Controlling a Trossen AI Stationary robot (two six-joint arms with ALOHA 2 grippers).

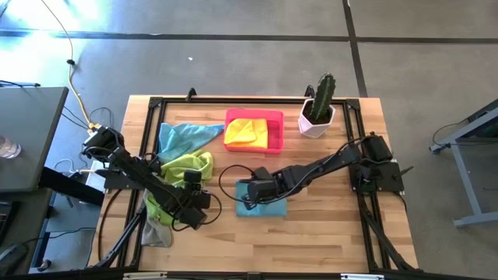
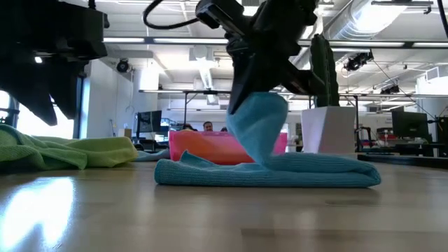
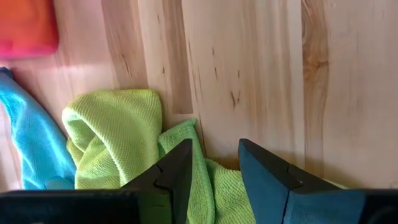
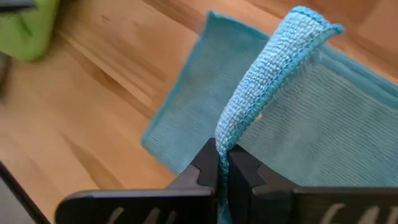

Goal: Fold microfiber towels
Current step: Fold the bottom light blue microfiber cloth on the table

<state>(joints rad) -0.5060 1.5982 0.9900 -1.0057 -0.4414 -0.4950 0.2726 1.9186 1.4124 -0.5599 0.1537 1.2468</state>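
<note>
Mid-table, right gripper pinches ribbed blue towel.

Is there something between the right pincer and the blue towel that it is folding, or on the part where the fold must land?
Nothing visible. The right pincer is already shut on an edge of the blue towel, lifting it. The flat part lying on the table carries nothing.
</note>
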